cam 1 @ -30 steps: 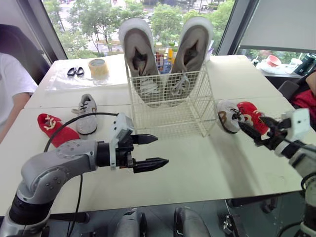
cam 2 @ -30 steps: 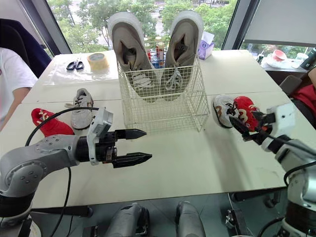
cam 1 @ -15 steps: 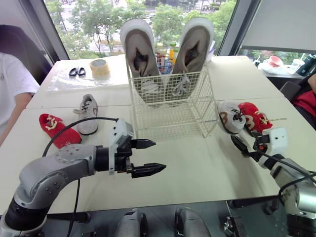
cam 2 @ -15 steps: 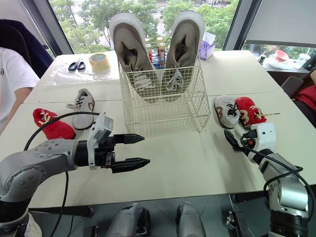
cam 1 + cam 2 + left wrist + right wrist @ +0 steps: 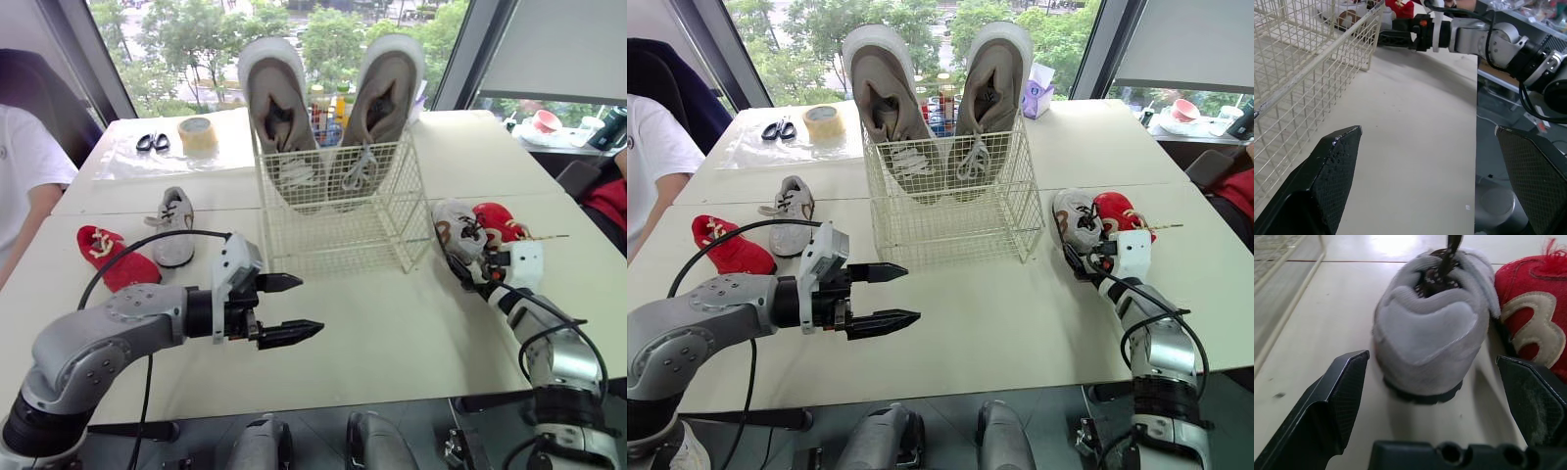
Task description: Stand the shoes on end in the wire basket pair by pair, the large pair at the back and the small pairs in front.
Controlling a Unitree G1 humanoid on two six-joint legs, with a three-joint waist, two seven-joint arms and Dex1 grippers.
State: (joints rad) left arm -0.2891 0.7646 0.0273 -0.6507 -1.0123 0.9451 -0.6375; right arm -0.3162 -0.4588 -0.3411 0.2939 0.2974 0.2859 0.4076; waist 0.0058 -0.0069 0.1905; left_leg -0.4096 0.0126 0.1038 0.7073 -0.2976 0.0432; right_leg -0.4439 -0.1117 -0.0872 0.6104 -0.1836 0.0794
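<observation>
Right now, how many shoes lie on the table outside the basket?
4. Two left of the wire basket: red shoe, grey shoe. Two right of it: grey sneaker, red sneaker.

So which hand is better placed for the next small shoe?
Right. The right hand is open, lined up on the heel of the grey shoe beside the wire basket. The left hand hovers open over bare table, apart from the shoes on its side.

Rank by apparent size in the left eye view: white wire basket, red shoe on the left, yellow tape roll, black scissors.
1. white wire basket
2. red shoe on the left
3. yellow tape roll
4. black scissors
The last two lie farther back.
</observation>
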